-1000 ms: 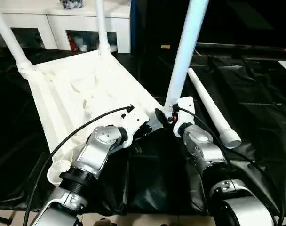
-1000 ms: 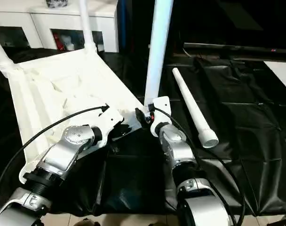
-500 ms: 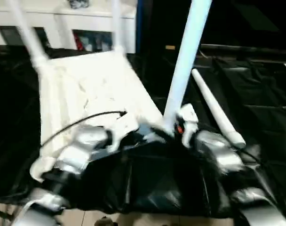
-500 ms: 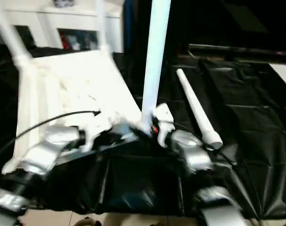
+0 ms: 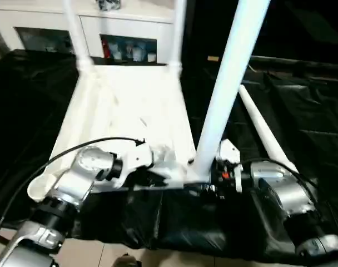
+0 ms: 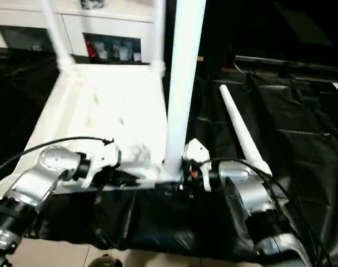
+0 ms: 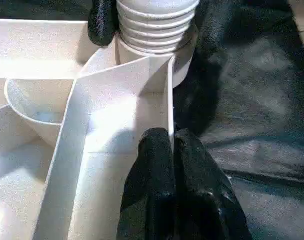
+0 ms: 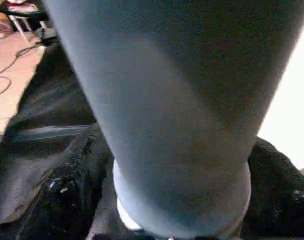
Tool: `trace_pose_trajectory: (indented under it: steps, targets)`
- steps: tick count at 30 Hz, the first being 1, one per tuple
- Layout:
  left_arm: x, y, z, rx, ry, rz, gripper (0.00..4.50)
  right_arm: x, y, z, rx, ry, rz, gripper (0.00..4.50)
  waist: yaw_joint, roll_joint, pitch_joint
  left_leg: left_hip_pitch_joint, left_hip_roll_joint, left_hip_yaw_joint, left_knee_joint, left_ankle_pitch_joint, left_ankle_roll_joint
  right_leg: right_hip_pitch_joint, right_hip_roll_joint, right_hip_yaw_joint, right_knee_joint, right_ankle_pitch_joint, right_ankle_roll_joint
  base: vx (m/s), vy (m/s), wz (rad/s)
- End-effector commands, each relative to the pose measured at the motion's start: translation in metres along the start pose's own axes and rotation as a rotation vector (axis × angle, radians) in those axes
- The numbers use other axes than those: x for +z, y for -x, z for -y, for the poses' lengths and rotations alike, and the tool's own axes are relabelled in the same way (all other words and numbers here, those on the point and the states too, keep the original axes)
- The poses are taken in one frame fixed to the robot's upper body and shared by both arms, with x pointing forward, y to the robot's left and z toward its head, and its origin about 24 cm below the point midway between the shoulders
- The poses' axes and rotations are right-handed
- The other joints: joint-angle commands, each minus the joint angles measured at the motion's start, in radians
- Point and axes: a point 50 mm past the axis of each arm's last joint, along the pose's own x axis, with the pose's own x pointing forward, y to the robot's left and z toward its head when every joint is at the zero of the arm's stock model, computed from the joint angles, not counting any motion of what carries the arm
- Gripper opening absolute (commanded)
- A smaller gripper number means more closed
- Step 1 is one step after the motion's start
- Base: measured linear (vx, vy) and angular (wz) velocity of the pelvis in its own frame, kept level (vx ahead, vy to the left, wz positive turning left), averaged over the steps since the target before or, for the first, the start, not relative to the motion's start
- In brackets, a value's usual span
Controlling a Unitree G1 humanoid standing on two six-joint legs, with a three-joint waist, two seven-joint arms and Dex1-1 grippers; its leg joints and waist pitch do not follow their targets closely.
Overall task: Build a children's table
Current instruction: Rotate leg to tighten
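— How many legs do you count?

— Four white legs. Three stand upright in corner sockets of the table top (image 5: 130, 111): a far left leg (image 5: 73, 28), a far right leg (image 5: 178, 28), and a near leg (image 5: 227, 94). The fourth, a loose leg (image 5: 264, 133), lies on the black-draped worktop (image 5: 313, 111).

— And table tops?

— One, upside down, ribs showing.

— Empty sockets?

— One, the open socket (image 5: 40, 186) at the near left corner.

— Robot hands?

— Two: a left hand (image 7: 173, 145) and a right hand (image 5: 205, 186). Each has two black fingers.

— Anything behind?

— One white cabinet (image 5: 124, 22).
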Motion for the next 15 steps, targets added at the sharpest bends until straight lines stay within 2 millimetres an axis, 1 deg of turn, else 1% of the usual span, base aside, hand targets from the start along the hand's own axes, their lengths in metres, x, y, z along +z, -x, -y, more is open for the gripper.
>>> trace_pose_trajectory:
  steps: [1, 4, 5, 6, 9, 10, 12, 13, 14, 15]
  targets:
    - [0.012, -0.007, -0.002, -0.037, -0.055, 0.011, 0.0, 0.002, -0.011, -0.011, 0.103, 0.011, -0.008, 3.29, -0.004, 0.002, -0.069, 0.016, 0.044, -0.01, -0.068, -0.241, 0.029, 0.044, -0.086, 0.051, -0.079, -0.291, -0.17, 0.0, 0.0, 0.0]
    - [0.012, -0.006, -0.003, -0.035, -0.058, 0.006, 0.0, 0.001, -0.012, -0.013, 0.116, 0.009, -0.015, 2.96, -0.004, 0.002, -0.068, 0.017, 0.044, -0.01, -0.068, -0.245, 0.024, 0.043, -0.087, 0.051, -0.081, -0.306, -0.166, 0.0, 0.0, 0.0]
    - [0.012, -0.006, -0.004, -0.033, -0.059, 0.005, 0.0, 0.0, -0.012, -0.014, 0.119, 0.008, -0.016, 2.96, -0.004, 0.002, -0.068, 0.017, 0.044, -0.01, -0.068, -0.245, 0.024, 0.043, -0.087, 0.051, -0.081, -0.306, -0.166, 0.0, 0.0, 0.0]
    - [0.012, -0.006, -0.004, -0.028, -0.057, 0.01, 0.0, 0.0, -0.013, -0.015, 0.121, 0.004, -0.016, 2.84, -0.004, 0.002, -0.068, 0.018, 0.044, -0.011, -0.068, -0.246, 0.023, 0.043, -0.086, 0.051, -0.082, -0.311, -0.164, 0.0, 0.0, 0.0]
    - [0.013, -0.007, -0.007, -0.001, -0.054, 0.026, 0.0, 0.0, -0.014, -0.016, 0.116, -0.009, -0.011, 2.78, -0.003, 0.003, -0.069, 0.018, 0.044, -0.01, -0.067, -0.245, 0.022, 0.042, -0.087, 0.051, -0.081, -0.3, -0.168, 0.0, 0.0, 0.0]
    - [0.014, -0.007, -0.008, 0.013, -0.05, 0.038, 0.0, 0.0, -0.015, -0.016, 0.106, -0.016, -0.006, 2.78, -0.002, 0.004, -0.068, 0.019, 0.045, -0.011, -0.068, -0.247, 0.021, 0.042, -0.087, 0.051, -0.081, -0.299, -0.17, 0.0, 0.0, 0.0]
    - [0.018, -0.01, -0.011, 0.065, -0.037, 0.068, 0.0, 0.0, -0.019, -0.013, 0.052, -0.033, 0.013, 2.77, -0.003, 0.003, -0.067, 0.02, 0.045, -0.01, -0.069, -0.258, 0.017, 0.041, -0.087, 0.051, -0.082, -0.312, -0.17, 0.0, 0.0, 0.0]
    - [0.02, -0.012, -0.014, 0.105, -0.026, 0.084, 0.0, 0.0, -0.022, -0.008, -0.015, -0.038, 0.031, 2.77, -0.004, 0.003, -0.066, 0.022, 0.045, -0.011, -0.069, -0.263, 0.013, 0.039, -0.089, 0.052, -0.084, -0.322, -0.17, 0.0, 0.0, 0.0]
    - [0.022, -0.013, -0.018, 0.156, -0.013, 0.095, 0.0, 0.001, -0.025, -0.001, -0.105, -0.05, 0.047, 2.77, -0.008, 0.003, -0.064, 0.021, 0.043, -0.012, -0.07, -0.276, 0.004, 0.039, -0.091, 0.051, -0.086, -0.349, -0.167, 0.0, 0.0, 0.0]
    - [0.023, -0.014, -0.02, 0.182, -0.006, 0.099, 0.0, 0.001, -0.027, 0.003, -0.151, -0.059, 0.053, 2.76, -0.013, 0.003, -0.063, 0.018, 0.041, -0.015, -0.072, -0.294, -0.006, 0.041, -0.092, 0.049, -0.09, -0.397, -0.154, 0.0, 0.0, 0.0]
